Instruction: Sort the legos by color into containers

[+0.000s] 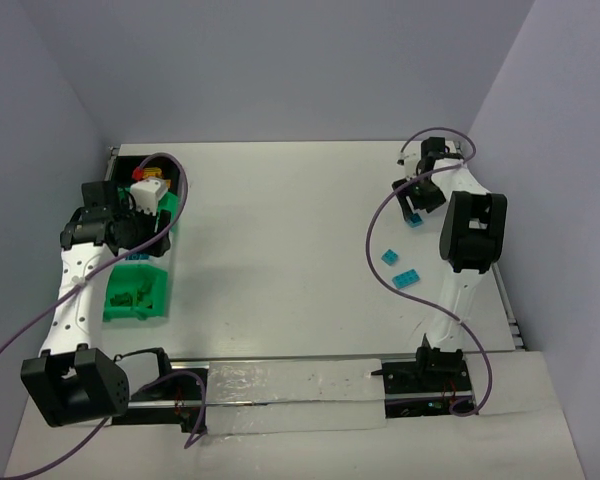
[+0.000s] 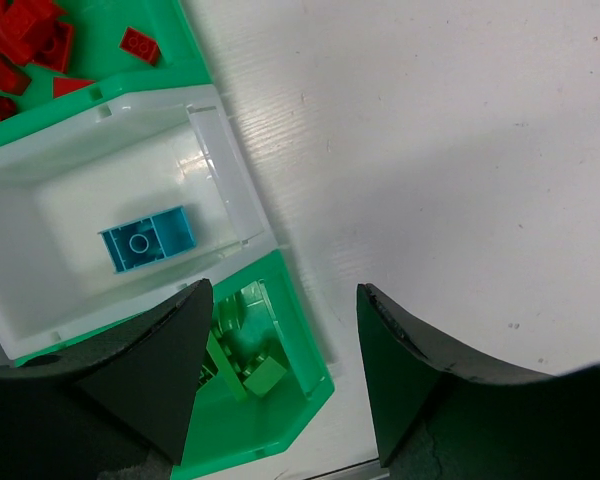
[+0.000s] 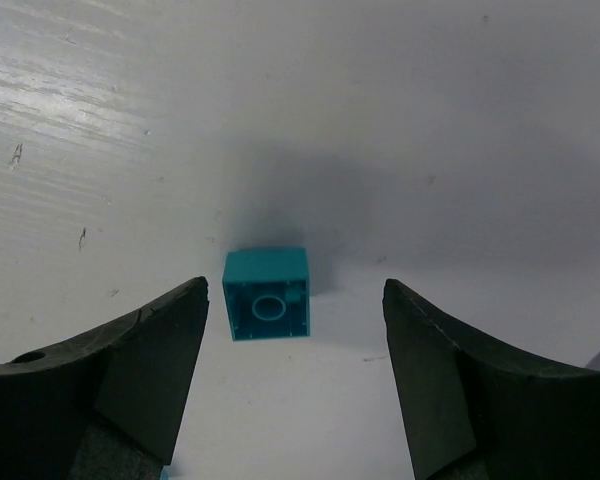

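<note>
In the right wrist view a teal lego (image 3: 267, 293) lies upside down on the white table, its hollow underside showing. It sits just ahead of my right gripper (image 3: 295, 380), which is open, and neither finger touches it. From above, that gripper (image 1: 417, 205) hovers at the far right over the same lego (image 1: 416, 221). My left gripper (image 2: 285, 370) is open and empty above the containers. A white container (image 2: 220, 170) holds one teal lego (image 2: 148, 240). A green container (image 2: 170, 40) holds red legos (image 2: 35, 40). Another green container (image 2: 300, 400) holds green legos (image 2: 250, 368).
Two more teal legos (image 1: 389, 257) (image 1: 406, 279) lie on the table near the right arm. The row of containers (image 1: 135, 295) runs along the left side, with a black one (image 1: 123, 163) at the far end. Both arms' purple cables loop over the table.
</note>
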Motion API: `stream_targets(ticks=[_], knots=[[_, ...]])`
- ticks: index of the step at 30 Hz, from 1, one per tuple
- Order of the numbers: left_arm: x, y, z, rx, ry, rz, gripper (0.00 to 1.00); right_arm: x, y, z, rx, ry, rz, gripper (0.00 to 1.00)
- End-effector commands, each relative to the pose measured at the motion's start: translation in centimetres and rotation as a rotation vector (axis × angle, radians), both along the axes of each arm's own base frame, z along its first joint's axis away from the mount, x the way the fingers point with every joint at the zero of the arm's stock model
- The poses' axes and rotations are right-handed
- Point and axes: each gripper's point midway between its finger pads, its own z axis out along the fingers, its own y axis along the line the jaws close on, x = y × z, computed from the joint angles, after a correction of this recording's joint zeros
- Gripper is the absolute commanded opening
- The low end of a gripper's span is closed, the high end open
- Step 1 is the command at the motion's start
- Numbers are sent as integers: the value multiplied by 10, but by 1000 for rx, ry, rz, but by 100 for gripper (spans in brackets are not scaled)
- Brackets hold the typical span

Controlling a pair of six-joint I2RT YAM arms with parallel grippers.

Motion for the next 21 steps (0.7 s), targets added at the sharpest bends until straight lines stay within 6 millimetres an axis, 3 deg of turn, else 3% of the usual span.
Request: stream_targets(ticks=[1, 6, 10, 13, 16, 19, 20, 21], knots=[[17, -4, 25, -16, -86, 4, 69, 2, 6, 3, 47, 17, 5, 76], [21, -12, 28, -42, -94, -13, 69, -2, 6, -10, 49, 46, -1, 67], [33, -35, 39, -120, -122, -61, 68, -6, 4, -11, 33, 49, 0, 42], [43, -59, 50, -246, -138, -79, 68, -7, 8, -1, 47, 27, 7, 32], [49, -93, 71, -466, -150, -144, 71, -10, 40, 29, 187, -19, 55, 25], [47, -122, 84, -653, -141, -199, 77, -19, 101, 70, 456, -61, 122, 22], [50, -131, 94, -669, -189, -239, 80, -24, 130, 86, 589, -66, 171, 20], [46, -133, 91, -685, -173, -228, 80, -26, 134, 92, 609, -68, 150, 20]])
